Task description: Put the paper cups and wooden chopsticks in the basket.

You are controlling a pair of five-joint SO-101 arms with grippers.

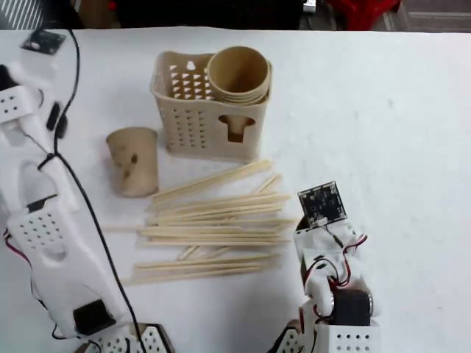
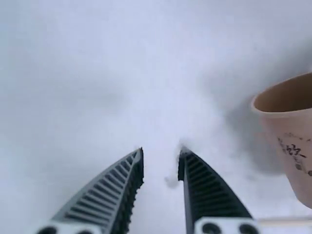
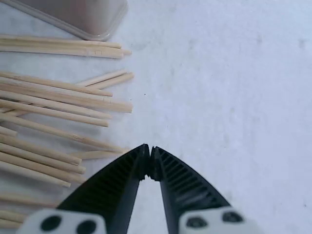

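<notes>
A cream perforated basket stands at the back of the table with stacked paper cups in its right half. One loose paper cup sits on the table left of the basket. Several wooden chopsticks lie scattered in front of it. My left gripper hovers open over bare table, nothing between its fingers, with the loose cup off to one side. My right gripper is shut and empty, just beside the ends of the chopsticks. The right arm sits right of the pile.
The left arm and its black cable run along the table's left side. A corner of the basket shows beyond the chopsticks in the right wrist view. White tabletop stretches open to the right.
</notes>
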